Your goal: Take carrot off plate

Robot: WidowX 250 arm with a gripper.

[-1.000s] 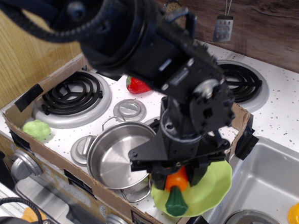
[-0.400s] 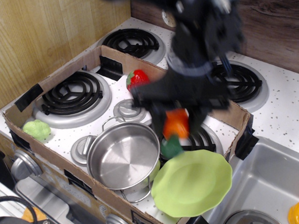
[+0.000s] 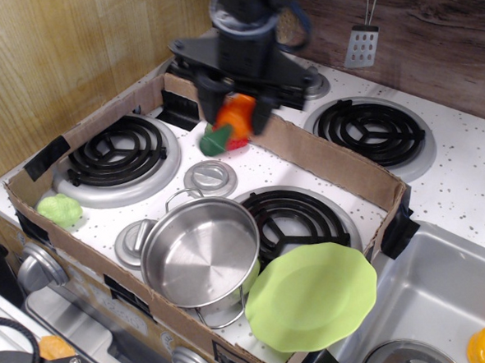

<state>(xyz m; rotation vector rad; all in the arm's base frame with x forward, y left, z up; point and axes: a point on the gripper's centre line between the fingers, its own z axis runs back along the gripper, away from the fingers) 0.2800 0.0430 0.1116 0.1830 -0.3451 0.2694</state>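
At the far left of the stove, the gripper [image 3: 235,107] hangs above the cardboard box [image 3: 326,158], its fingers [image 3: 208,95] closed on the carrot [image 3: 229,123], which tilts with its green cap down and to the left. The carrot is in the air, well apart from the plate [image 3: 314,297], which lies bare at the near right corner of the box. The steel pot [image 3: 201,251] stands just left of the plate, touching its rim. A pale green toy [image 3: 59,210] sits at the near left.
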